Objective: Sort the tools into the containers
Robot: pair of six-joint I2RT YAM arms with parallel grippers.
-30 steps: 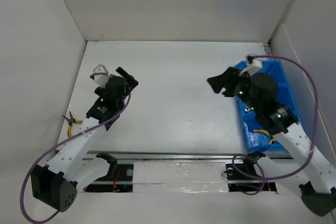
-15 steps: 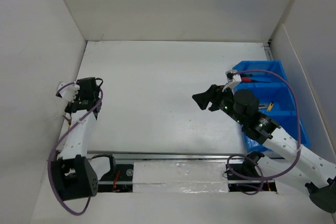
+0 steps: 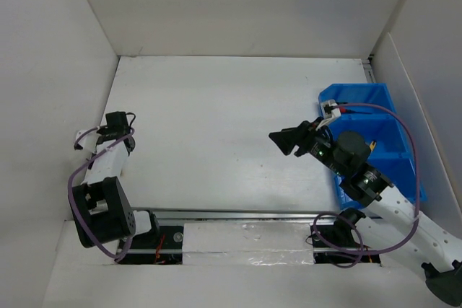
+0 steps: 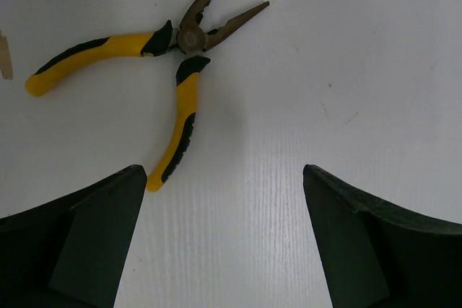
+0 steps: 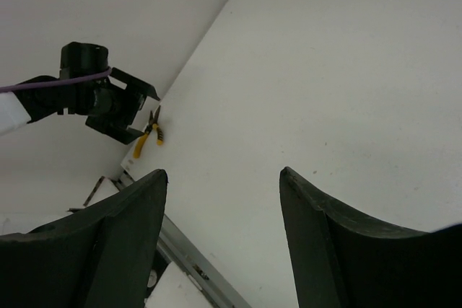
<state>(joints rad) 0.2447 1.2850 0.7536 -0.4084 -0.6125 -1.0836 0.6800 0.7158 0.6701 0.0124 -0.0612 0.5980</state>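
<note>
Swinging down — left fingers [image 4: 79,243] over pliers [image 4: 189,37]

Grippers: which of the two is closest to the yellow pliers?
The left gripper: it hangs open just by the pliers at the table's left edge. The right gripper is far off, near the blue bin.

White tabletop [image 3: 216,120], matte, faintly scuffed. Boxed in by plain white wall panels [image 3: 238,5] at left, far and right sides. Edged along the near side by a silver metal rail [image 3: 245,214].
</note>
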